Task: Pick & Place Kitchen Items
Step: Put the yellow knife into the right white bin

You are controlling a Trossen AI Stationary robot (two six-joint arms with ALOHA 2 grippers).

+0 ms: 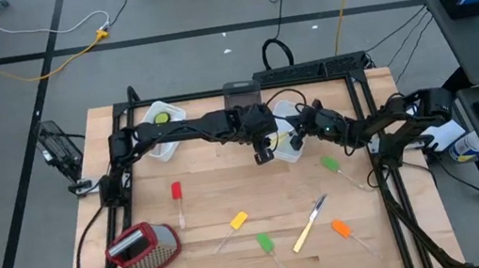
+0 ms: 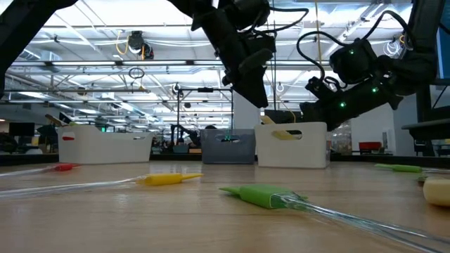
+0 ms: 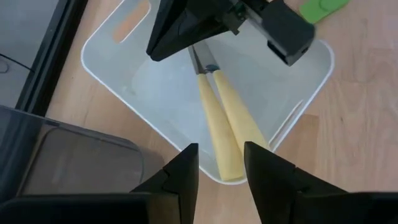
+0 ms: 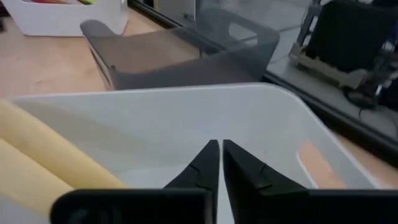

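Both my grippers are empty over the white tub (image 1: 292, 153), left gripper (image 3: 221, 163) open, right gripper (image 4: 218, 155) nearly closed, so the green spatula (image 1: 331, 165) at 4 o'clock is right-arm territory.

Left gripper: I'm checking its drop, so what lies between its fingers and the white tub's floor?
Two pale-handled knives lie in the white tub beneath the open left gripper, per the left wrist view.

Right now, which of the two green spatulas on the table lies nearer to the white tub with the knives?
The green spatula at the table's right side, just beside the white tub. The other green spatula lies toward the front edge, near the yellow spatula.
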